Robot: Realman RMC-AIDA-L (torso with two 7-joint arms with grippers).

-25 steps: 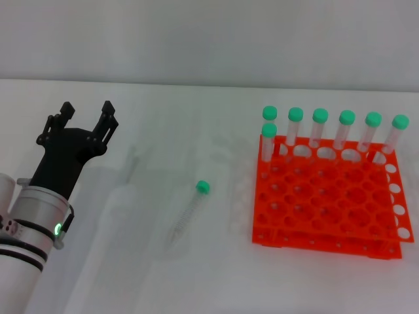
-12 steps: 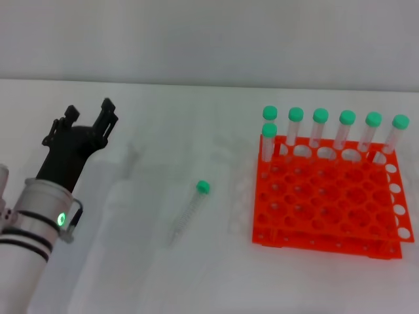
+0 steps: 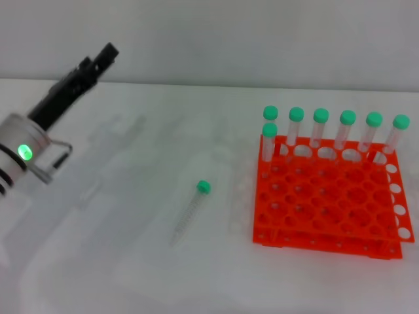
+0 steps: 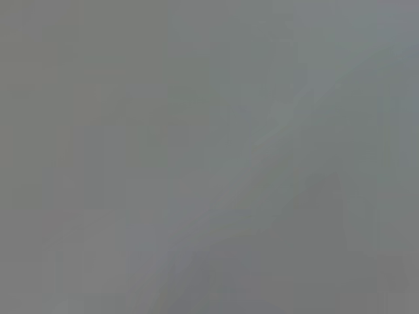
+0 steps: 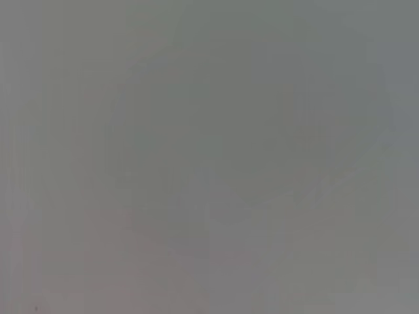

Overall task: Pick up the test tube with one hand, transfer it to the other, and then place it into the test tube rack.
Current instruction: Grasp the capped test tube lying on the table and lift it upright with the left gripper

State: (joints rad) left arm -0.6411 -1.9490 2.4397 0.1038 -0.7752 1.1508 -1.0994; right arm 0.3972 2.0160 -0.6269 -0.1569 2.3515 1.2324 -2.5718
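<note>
A clear test tube (image 3: 189, 214) with a green cap lies flat on the white table, cap toward the back, left of the orange test tube rack (image 3: 330, 204). Several identical green-capped tubes (image 3: 321, 129) stand in the rack's back row, and one stands just in front of them at the left. My left gripper (image 3: 103, 55) is raised at the far left, turned edge-on, well up and to the left of the lying tube and holding nothing. My right gripper is out of view. Both wrist views show only a plain grey surface.
The white table (image 3: 118, 261) runs back to a pale wall. The rack stands on the table's right side.
My left arm has lifted and moved back and to the left, and its wrist has rolled so the gripper now shows edge-on. The lying tube and the rack have not moved.
</note>
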